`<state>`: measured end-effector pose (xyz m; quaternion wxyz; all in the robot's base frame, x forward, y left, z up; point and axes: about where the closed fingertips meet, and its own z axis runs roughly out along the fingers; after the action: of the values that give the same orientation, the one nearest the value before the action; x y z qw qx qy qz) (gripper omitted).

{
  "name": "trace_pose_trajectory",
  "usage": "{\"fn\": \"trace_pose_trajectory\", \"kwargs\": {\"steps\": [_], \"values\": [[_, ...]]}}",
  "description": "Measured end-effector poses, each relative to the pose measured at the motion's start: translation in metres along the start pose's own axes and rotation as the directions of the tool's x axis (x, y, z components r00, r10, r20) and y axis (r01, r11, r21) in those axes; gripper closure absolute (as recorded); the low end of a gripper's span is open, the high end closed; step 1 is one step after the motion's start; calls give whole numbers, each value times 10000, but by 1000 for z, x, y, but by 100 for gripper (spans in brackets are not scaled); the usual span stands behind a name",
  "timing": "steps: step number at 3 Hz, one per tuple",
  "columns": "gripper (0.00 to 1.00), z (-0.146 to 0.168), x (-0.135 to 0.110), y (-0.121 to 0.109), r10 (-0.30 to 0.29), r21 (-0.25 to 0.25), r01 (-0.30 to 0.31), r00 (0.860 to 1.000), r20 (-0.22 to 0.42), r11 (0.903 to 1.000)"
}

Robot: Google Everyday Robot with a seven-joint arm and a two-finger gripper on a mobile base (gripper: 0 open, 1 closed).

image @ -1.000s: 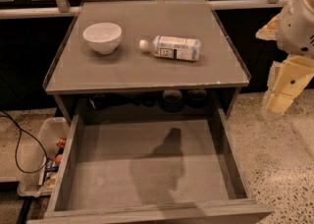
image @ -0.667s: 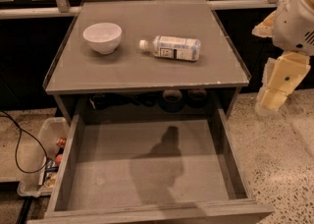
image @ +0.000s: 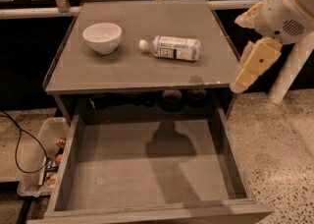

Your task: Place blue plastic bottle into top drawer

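Observation:
The blue plastic bottle (image: 170, 48) lies on its side on the grey tabletop (image: 117, 70), white cap pointing left, label facing up. The top drawer (image: 147, 169) is pulled out wide below the tabletop, and its flat bottom holds nothing. My gripper (image: 247, 73) hangs off the right edge of the table, to the right of the bottle and a little nearer the camera, above the drawer's right wall. It holds nothing and does not touch the bottle.
A white bowl (image: 102, 37) stands on the tabletop left of the bottle. A clear plastic bin (image: 41, 161) with small items and a black cable (image: 17, 144) lie on the floor at the left. Speckled floor lies to the right.
My arm and gripper have moved left, closer to the table's right edge. The bottle, bowl and drawer have not moved.

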<state>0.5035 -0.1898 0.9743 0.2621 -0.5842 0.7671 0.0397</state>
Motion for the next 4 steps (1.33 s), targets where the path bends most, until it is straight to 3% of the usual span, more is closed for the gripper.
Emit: {"fn": "trace_pose_trajectory", "kwargs": {"steps": [1,2,3,4], "values": [[0,24,-26,-31,278,-86,-271,9951,952,9996],[0,24,-27,-31,275,-81,-268,9950,958,9996],[0,34,-35,-39,71,147,-96,9871,1599,9998],[0,68,-45,-60,240,234,-294,9785,2051,9993]]}}
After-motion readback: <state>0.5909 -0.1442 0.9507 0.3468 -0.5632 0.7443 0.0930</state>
